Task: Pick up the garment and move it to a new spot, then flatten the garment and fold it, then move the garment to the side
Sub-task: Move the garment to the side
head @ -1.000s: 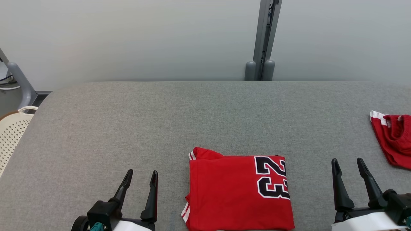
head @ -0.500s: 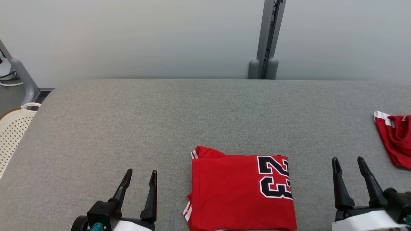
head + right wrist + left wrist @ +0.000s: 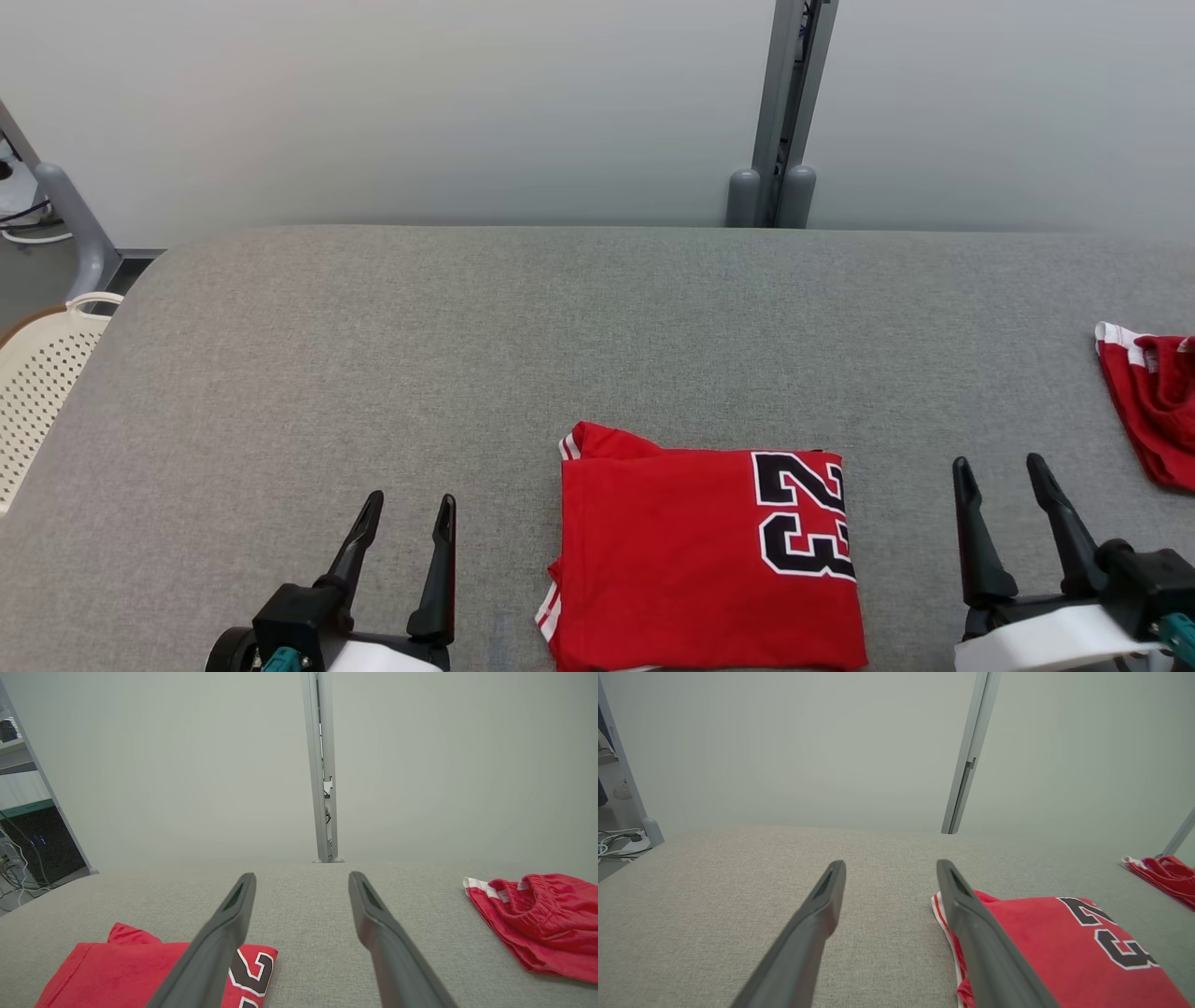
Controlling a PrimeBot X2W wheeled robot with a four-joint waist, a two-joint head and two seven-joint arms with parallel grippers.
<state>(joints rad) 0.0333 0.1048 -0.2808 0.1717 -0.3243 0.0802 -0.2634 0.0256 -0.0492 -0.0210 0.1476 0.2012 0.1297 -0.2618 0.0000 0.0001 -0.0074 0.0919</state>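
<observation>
Our left hand (image 3: 412, 497) and right hand (image 3: 996, 460) hover low over the grey fabric-covered surface (image 3: 467, 327), each with its two dark fingers spread wide and nothing between them. The red jersey with the black "23", folded into a flat packet, (image 3: 700, 551) lies on the surface between the two hands: just inboard of the left hand's right finger, and inboard and slightly back from the right hand's left finger. We judge the gaps about even, so neither hand is clearly nearer. The packet looks close to square, and its near edge runs out of the head view, so we cannot tell its long axis. The number sits on the side toward the right hand, the white-striped trim toward the left. A crumpled pair of red shorts with a white-trimmed hem (image 3: 1153, 411) lies well outboard of the right hand, and a cream perforated basket (image 3: 37, 373) stands off the surface beyond the left. With the fold apparently made, we judge that moving the jersey aside is what remains.
</observation>
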